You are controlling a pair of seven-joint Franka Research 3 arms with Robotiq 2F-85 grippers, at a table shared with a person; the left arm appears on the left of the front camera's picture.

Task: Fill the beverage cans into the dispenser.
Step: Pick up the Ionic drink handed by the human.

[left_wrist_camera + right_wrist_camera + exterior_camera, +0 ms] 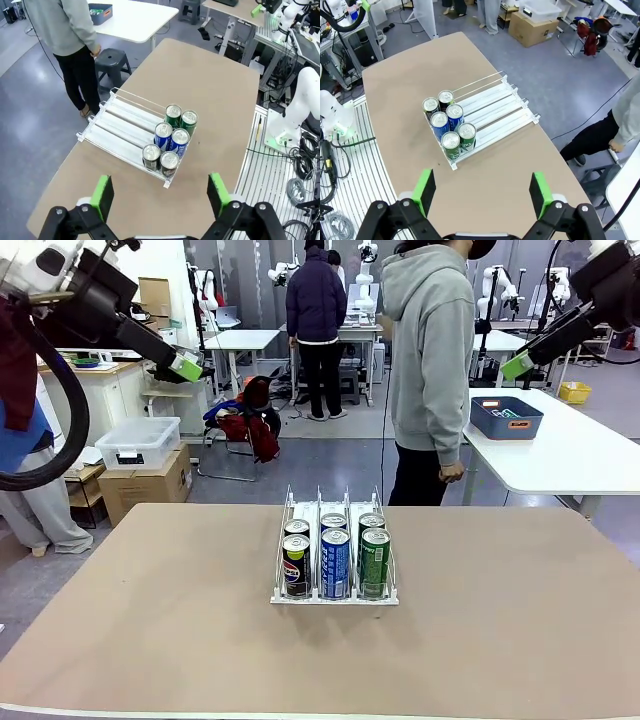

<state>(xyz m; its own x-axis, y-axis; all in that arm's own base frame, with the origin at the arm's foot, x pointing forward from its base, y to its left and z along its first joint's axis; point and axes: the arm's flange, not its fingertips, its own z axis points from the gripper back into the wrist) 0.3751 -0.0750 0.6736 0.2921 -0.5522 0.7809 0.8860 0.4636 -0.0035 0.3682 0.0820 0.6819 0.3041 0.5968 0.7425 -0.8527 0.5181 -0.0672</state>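
Cans (335,562) are being held at the dispenser's (122,127) front; above it, left gripper (160,192) and right gripper (481,192) are being kept wide, empty.

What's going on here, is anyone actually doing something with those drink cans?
Nobody is handling anything just now. Six beverage cans stand in the white wire dispenser on the table, two per lane at its front lip: black, blue and green. The left gripper and right gripper both hang open and empty high above the table. A person stands at the far side, touching nothing on it.
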